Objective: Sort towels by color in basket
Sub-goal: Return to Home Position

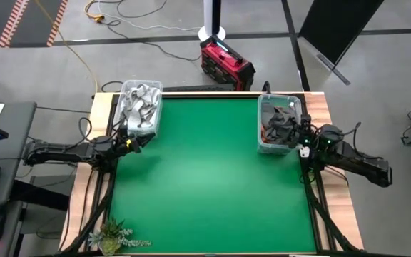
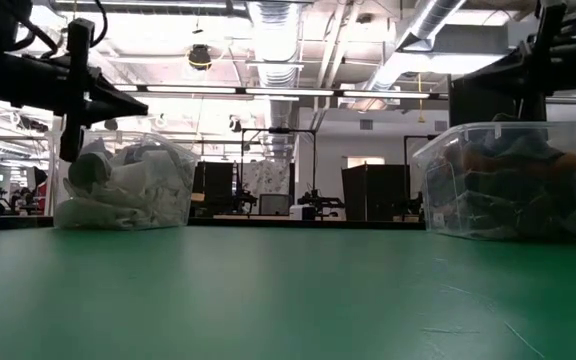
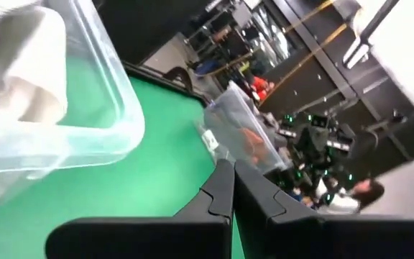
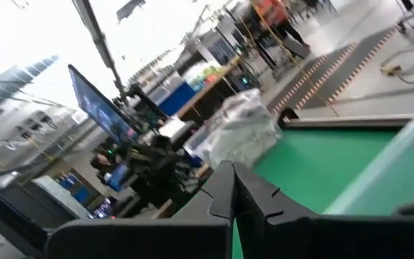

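Observation:
Two clear plastic baskets stand on the green table. The left basket (image 1: 140, 107) (image 2: 126, 190) holds white and light grey towels (image 1: 138, 100). The right basket (image 1: 279, 123) (image 2: 508, 180) holds dark grey and rust orange towels (image 1: 280, 121). My left gripper (image 1: 143, 138) (image 3: 233, 173) hovers shut by the left basket's near end, touching nothing. My right gripper (image 1: 296, 141) (image 4: 233, 174) is shut beside the right basket's near right corner, also holding nothing.
A small green plant (image 1: 113, 235) sits at the table's near left corner. The wide green middle of the table (image 1: 205, 178) lies between the two baskets. A red case (image 1: 225, 63) and cables lie on the floor beyond the far edge.

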Robot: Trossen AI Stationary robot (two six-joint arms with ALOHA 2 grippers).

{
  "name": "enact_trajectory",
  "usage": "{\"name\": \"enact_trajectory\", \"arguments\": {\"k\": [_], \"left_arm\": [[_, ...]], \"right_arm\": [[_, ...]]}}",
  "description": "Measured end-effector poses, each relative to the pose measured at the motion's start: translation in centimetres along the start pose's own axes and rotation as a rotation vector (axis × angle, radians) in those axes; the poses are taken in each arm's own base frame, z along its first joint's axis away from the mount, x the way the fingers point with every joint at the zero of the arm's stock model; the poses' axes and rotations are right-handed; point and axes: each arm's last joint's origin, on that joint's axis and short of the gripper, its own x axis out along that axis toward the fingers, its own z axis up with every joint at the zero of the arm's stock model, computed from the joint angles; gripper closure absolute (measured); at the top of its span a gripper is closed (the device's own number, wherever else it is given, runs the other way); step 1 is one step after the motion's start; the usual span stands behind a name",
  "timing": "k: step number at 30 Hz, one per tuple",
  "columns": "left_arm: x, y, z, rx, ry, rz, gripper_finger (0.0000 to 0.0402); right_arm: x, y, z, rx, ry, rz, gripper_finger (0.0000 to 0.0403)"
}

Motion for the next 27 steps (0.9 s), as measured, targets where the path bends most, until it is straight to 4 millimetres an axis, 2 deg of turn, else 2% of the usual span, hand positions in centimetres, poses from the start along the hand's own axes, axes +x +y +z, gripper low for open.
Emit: {"name": "enact_trajectory", "arguments": {"k": [5,9,11,13,15,19,24,27], "left_arm": [[0.0,0.0,0.0,-0.001,-0.016,0.013,0.0401],[0.0,0.1,0.0,0.098,-0.001,0.013,0.0401],[0.0,0.0,-0.1,0.187,0.034,-0.019,0.0401],[0.0,-0.1,-0.3,0.340,0.074,-0.063,0.0401],[0.0,-0.1,-0.4,0.515,0.095,-0.101,0.0401],[0.0,-0.1,-0.4,0.771,0.082,-0.103,0.0401],[0.0,-0.1,-0.3,0.881,0.061,-0.085,0.0401],[0.0,0.0,-0.3,0.962,0.058,-0.083,0.0401]], "right_arm": [[0.0,0.6,0.7,0.008,-0.069,0.060,0.0372],[-0.1,0.7,0.8,0.009,-0.081,0.071,0.0371],[0.0,0.7,0.8,0.010,-0.081,0.070,0.0371],[0.0,0.7,0.8,0.052,-0.077,0.073,0.0371],[0.0,0.6,0.6,0.018,-0.056,0.073,0.0371],[0.1,0.8,0.1,-0.298,0.013,0.131,0.0371],[0.1,0.8,-0.4,-0.816,0.028,0.175,0.0371],[0.1,0.3,-1.0,-1.011,0.104,0.164,0.0371]]}}
